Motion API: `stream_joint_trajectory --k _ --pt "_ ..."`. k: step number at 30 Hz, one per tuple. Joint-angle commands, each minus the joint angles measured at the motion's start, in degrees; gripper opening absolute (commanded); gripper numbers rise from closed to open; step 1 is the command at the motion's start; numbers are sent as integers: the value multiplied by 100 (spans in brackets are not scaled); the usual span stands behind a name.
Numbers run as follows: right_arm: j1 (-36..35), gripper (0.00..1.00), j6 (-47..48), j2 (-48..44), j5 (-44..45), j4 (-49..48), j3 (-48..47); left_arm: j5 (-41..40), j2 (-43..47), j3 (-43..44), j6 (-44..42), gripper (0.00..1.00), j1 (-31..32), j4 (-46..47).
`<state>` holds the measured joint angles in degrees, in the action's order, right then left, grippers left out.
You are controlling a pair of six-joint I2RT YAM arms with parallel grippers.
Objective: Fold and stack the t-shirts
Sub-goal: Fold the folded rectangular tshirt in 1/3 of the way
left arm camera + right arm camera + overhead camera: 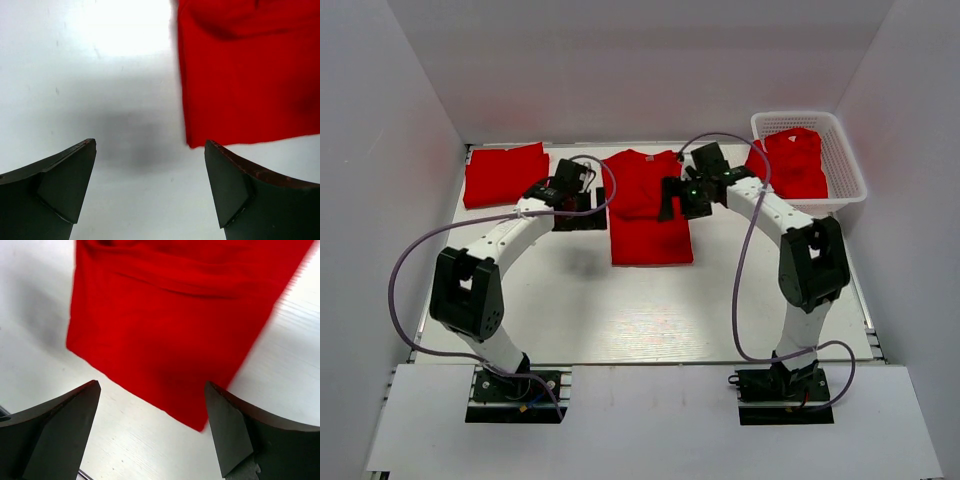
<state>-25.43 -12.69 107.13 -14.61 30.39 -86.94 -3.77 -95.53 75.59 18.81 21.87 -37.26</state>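
A red t-shirt (648,212), folded into a long strip with its collar at the far end, lies in the middle of the table. My left gripper (590,216) is open and empty just left of the strip; in the left wrist view (150,170) the shirt's edge and corner (250,75) lie ahead to the right. My right gripper (669,199) is open and empty over the strip's right edge; in the right wrist view (150,410) the shirt (170,325) lies ahead of the fingertips. A folded red t-shirt (505,175) lies at the far left. Another red t-shirt (798,165) lies crumpled in the basket.
A white mesh basket (850,172) stands at the far right corner of the white table (640,310). White walls close in the table at the left, back and right. Purple cables loop from both arms.
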Motion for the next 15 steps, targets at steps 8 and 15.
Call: stream_joint_trajectory --k 8,15 --pt "-568 90 -181 1221 -482 -964 -824 8 737 -1020 316 99 2 -124" --pt "-638 90 -392 1582 -271 -1562 -1026 8 790 -1082 316 99 2 -124"
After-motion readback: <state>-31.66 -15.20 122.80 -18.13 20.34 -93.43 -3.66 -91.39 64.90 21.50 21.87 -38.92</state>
